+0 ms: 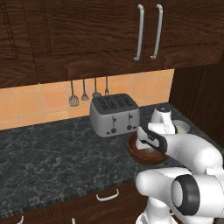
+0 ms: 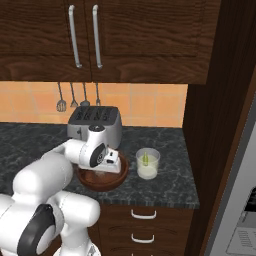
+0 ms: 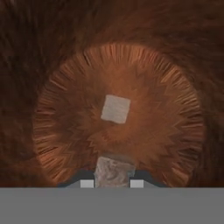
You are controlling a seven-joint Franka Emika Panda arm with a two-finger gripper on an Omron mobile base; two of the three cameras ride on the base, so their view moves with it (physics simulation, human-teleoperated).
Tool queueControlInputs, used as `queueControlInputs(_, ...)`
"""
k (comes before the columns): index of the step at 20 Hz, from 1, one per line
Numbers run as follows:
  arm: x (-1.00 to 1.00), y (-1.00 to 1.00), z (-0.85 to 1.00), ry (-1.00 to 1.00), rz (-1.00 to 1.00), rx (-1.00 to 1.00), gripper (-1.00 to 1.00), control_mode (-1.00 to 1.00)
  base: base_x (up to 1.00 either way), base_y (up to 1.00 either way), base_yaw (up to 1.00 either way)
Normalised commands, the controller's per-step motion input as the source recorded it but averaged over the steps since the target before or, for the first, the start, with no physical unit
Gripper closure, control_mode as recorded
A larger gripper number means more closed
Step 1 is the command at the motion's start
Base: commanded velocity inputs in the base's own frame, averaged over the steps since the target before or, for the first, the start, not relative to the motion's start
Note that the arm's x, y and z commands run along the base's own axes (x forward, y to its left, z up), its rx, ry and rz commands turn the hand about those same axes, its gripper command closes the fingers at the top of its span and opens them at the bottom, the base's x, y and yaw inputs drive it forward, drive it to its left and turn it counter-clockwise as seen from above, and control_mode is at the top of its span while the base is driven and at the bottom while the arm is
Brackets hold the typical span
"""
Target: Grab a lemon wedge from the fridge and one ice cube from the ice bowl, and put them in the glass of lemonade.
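In ice bowl: ice cube between jaws.

**Arm Masks Bowl, Fridge Cut at Frame Edge**

The robot's white arm covers much of the ice bowl at centre right. The fridge is cropped at lower right. Hanging utensils include a slotted spatula.

Your arm is glossy white, rounded segments with dark joint rings; the gripper has small dark fingertips.
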Motion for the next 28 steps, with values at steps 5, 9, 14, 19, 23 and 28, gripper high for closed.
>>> queueControlInputs(5, 0.00, 0.00, 0.29, -0.12, 0.00, 0.07, 1.00, -1.00, 0.00, 0.00, 0.00)
queueControlInputs(9, -0.07, -0.06, 0.32, -0.19, 0.00, 0.04, 1.00, -1.00, 0.00, 0.00, 0.00)
queueControlInputs(14, -0.02, -0.36, 0.87, -0.14, 0.00, -0.03, 1.00, -1.00, 0.00, 0.00, 0.00)
queueControlInputs(19, 0.02, -0.60, 1.00, -0.11, 0.00, -0.18, 1.00, -1.00, 0.00, 0.00, 0.00)
queueControlInputs(23, 0.00, -0.66, 0.83, -0.09, 0.00, -0.15, 1.00, -1.00, 0.00, 0.00, 0.00)
queueControlInputs(28, 0.00, -0.63, 0.01, -0.04, 0.00, 0.00, 1.00, -1.00, 0.00, 0.00, 0.00)
